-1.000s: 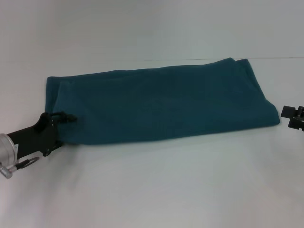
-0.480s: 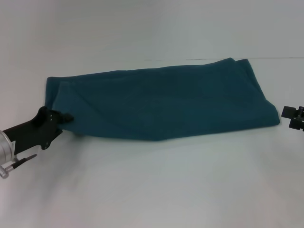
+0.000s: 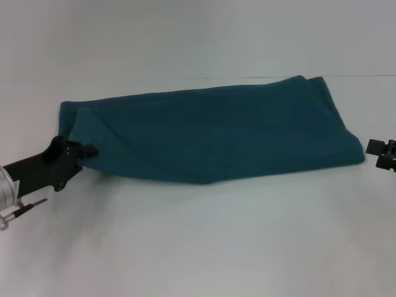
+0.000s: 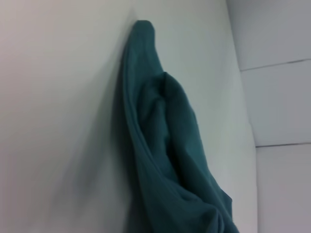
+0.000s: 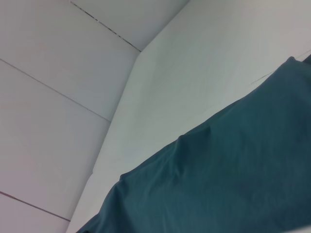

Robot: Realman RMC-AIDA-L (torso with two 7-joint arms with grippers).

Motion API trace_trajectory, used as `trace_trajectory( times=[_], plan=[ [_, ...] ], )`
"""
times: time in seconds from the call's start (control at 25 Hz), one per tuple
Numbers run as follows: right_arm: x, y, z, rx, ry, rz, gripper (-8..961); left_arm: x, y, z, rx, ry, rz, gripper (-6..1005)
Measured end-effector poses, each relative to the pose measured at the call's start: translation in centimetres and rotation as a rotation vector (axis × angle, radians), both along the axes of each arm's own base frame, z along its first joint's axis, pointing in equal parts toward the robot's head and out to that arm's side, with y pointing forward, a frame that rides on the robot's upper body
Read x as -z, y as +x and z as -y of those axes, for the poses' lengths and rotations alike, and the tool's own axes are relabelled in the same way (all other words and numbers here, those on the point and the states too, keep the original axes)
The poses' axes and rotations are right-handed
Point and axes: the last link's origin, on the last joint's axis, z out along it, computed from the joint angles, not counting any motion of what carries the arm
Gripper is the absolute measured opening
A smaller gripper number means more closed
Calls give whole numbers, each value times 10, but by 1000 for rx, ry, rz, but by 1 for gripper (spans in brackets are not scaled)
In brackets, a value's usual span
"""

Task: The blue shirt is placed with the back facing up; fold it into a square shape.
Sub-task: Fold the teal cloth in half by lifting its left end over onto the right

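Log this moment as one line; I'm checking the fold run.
stage: mid-fold | dark teal-blue cotton shirt: long folded band on white table | left gripper: gripping shirt's near-left corner | right gripper: parked beside shirt's right end

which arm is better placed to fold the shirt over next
Probably the left. In the head view the left end effector is pinched on the near left corner of the blue shirt, lifting that edge. The right end effector sits beside the shirt's right edge, apart from the cloth.
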Motion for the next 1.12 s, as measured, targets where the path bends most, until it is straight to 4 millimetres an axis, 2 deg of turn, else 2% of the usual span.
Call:
trace_trajectory(
  times=[0.24,0.68,1.12],
  plan=[
    [0,1,-1,9,5,-1,941,-17,-3,-1,72,-20,-124,38],
    [-3,9,-11,110,46,8,941,-46,-27,-9,99,-52,-454,39],
    [-8,9,-17,120,71,8,942,-70,-46,-11,-2,23,-548,38]
  ],
)
